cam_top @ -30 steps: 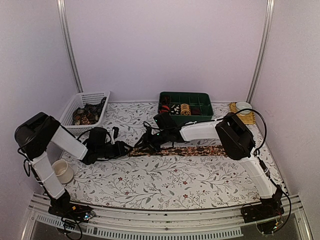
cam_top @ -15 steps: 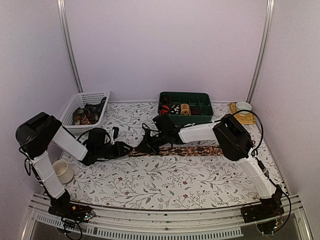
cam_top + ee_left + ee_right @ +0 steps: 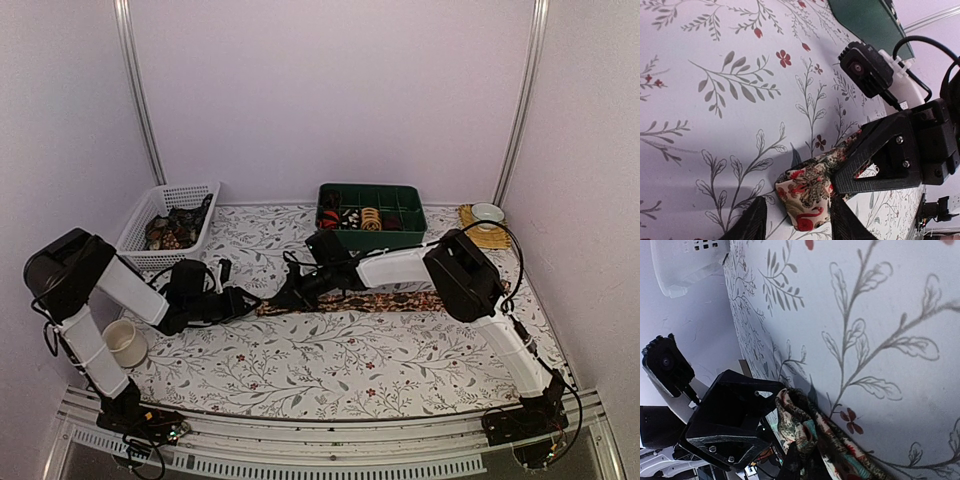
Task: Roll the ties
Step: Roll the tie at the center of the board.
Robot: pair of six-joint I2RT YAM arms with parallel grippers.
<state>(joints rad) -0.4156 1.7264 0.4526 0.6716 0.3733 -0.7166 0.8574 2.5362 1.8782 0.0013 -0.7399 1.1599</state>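
Right gripper (image 3: 802, 462) has pinched shut on the dark brown floral fabric necktie (image 3: 807, 195). Left gripper (image 3: 799, 220) gapes around its folded end. Looks limp and slippery, so grab the fold.

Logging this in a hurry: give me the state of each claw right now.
Left claw: open, fingers either side of the tie at its folded end.
Right claw: closed, pinching the tie.

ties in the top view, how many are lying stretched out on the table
1: the dark floral tie runs across the middle of the table, from centre toward the right. Rolled ones sit in the green tray; the white basket may hide more.
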